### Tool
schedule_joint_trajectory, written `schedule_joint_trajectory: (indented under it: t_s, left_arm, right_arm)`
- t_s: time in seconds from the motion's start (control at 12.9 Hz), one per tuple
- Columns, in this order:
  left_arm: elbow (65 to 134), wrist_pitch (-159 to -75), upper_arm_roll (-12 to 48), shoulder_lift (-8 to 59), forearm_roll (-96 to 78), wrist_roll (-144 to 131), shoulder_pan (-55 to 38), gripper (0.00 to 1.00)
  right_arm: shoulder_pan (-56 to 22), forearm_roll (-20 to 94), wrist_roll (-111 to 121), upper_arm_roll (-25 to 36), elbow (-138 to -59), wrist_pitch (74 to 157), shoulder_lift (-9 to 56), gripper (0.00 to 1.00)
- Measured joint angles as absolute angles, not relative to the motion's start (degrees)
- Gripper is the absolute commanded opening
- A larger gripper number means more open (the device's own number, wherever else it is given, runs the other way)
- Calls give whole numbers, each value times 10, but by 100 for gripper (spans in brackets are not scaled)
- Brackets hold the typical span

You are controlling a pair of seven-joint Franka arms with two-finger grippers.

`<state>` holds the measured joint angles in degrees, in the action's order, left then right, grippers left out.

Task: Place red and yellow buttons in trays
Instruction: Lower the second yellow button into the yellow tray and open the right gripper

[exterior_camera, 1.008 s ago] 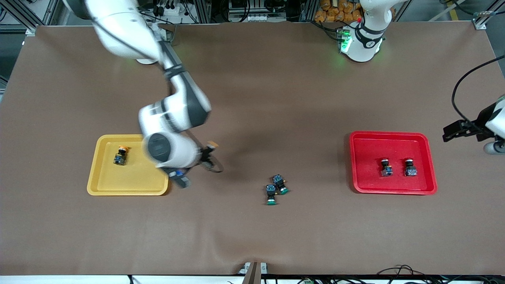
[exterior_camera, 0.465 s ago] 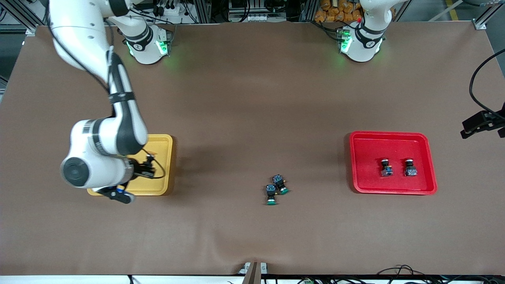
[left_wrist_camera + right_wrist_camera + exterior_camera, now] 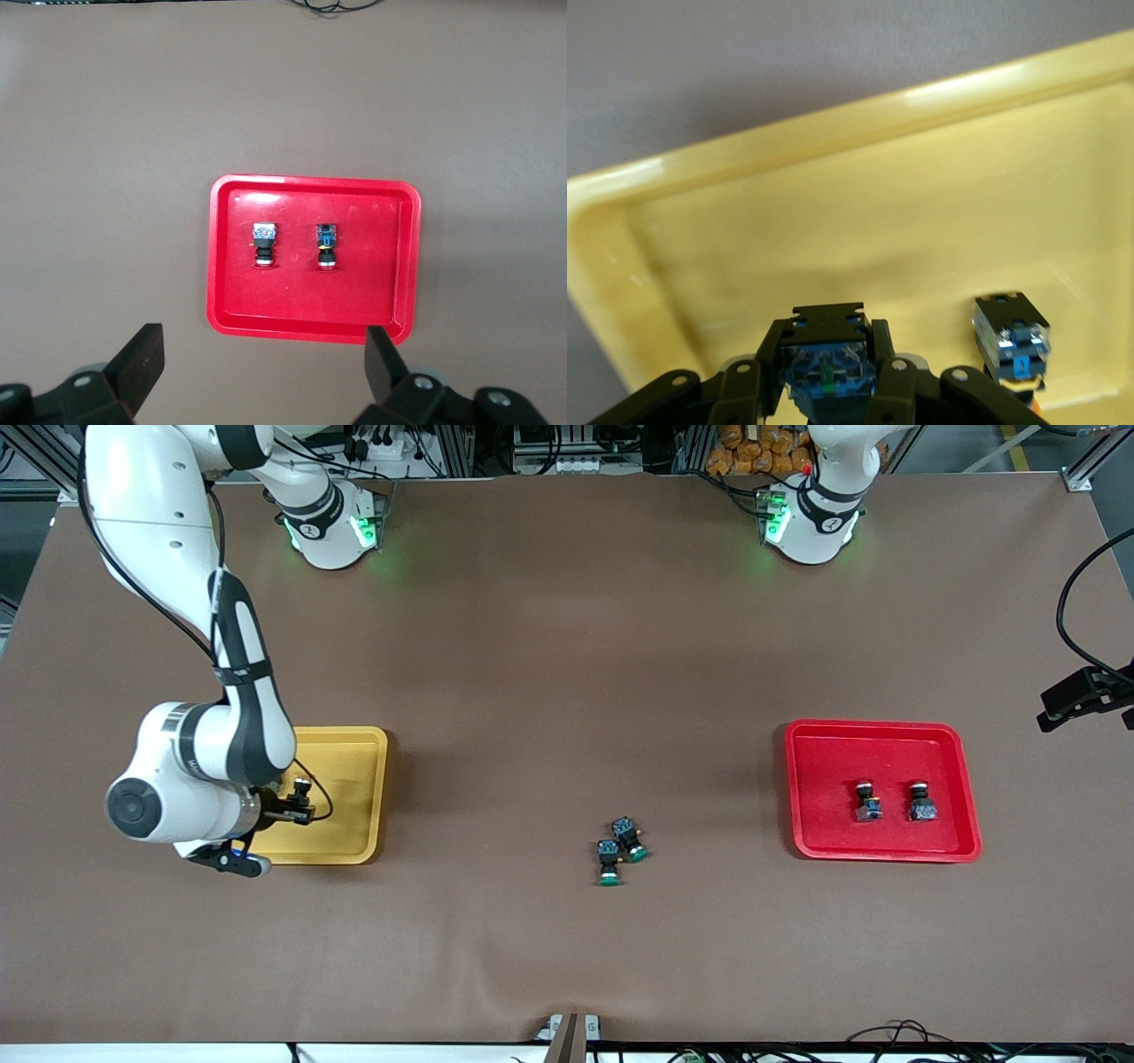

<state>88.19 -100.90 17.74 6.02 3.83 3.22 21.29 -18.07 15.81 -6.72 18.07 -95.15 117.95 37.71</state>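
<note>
Buttons: two red ones (image 3: 895, 801) lay in the red tray (image 3: 961, 841). Our right gripper (image 3: 828, 390), fingers clamped on the last yellow button (image 3: 826, 363), hung over the yellow tray (image 3: 354, 841) beside its twin (image 3: 1012, 341); only release remained. Our left gripper (image 3: 261, 367) waited, spread wide.

A: The yellow tray (image 3: 833, 142) looks like glossy, smooth plastic, and so does the red tray (image 3: 400, 266).

B: The brown bench (image 3: 567, 646) covering looks matt, faintly creased.
</note>
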Motion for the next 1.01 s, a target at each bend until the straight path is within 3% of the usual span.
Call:
schedule_joint_trajectory:
  t_s: [0.16, 0.23, 0.31, 0.39, 0.62, 0.85, 1.01]
  left_arm:
    - [882, -1009, 177, 60, 27, 32, 211, 100]
    - [882, -1009, 175, 60, 25, 32, 206, 100]
    - [882, -1009, 163, 60, 24, 32, 190, 100]
    - [882, -1008, 128, 60, 22, 30, 154, 100]
    - [881, -1008, 7, 60, -8, 24, 38, 100]
    - [879, -1003, -73, 54, -13, 23, -36, 100]
    - [879, -999, -88, 49, -13, 23, -45, 100]
  right_arm:
    - [-182, 158, -62, 179, -969, 1202, 377, 0]
    - [-184, 158, -62, 177, -975, 1218, 377, 22]
    - [-187, 158, -62, 176, -982, 1230, 377, 90]
    - [-190, 158, -62, 176, -987, 1234, 377, 100]
    - [-192, 158, -62, 176, -988, 1232, 376, 100]
    - [-192, 158, -62, 176, -980, 1212, 359, 100]
    - [-193, 158, -62, 175, -956, 1187, 338, 100]
